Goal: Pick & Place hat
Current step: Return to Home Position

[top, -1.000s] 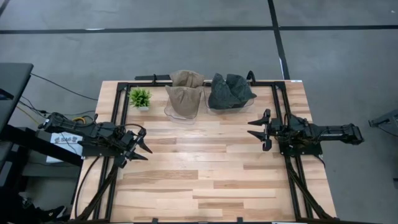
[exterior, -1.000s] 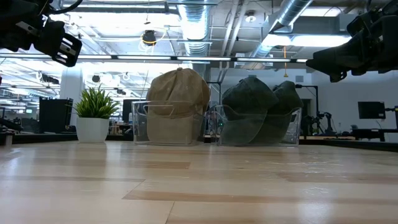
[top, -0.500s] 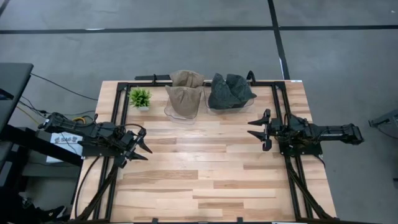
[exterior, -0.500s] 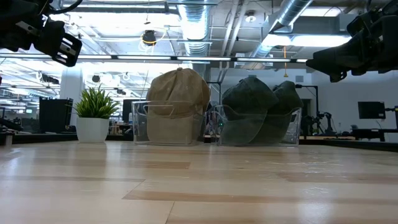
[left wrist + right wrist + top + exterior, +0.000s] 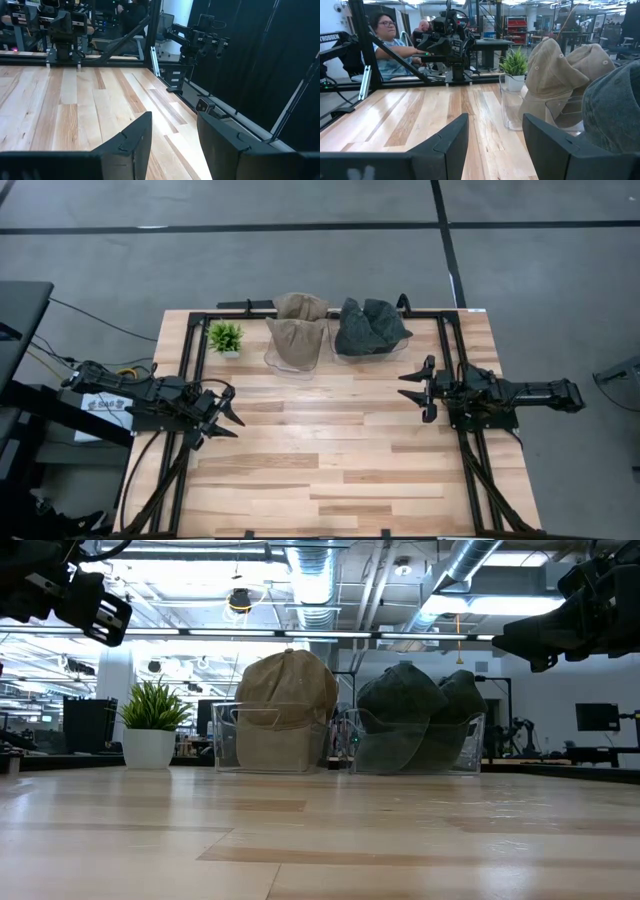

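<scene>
Seeing the tan caps (image 5: pixel 298 330) nested one on another in the left bin (image 5: pixel 270 358), just beside the plant (image 5: pixel 225 336). Finding the dark caps (image 5: pixel 370 326) bunched in the right bin (image 5: pixel 342 356), one bin farther from the plant and close against the first. Spotting nothing loose on the table (image 5: pixel 330 470).

Watching the left gripper (image 5: pixel 232 416) hovering near the plant, toward the table's front, fingers spread and holding nothing. Watching the right gripper (image 5: pixel 405 387) hovering well apart from the plant, out past both bins, likewise spread and empty. Judging the sorting as done and both arms as parking.

Expecting light, soft handling from the caps: crumpling at the crown under a pinch, offering good grip through the cloth, risking no breakage. Favouring the stiffer brim or a crown seam for taking hold, and avoiding loose crown cloth for fear of dragging the cap beneath along. Minding the clear bins too, probably sliding at a bump.
</scene>
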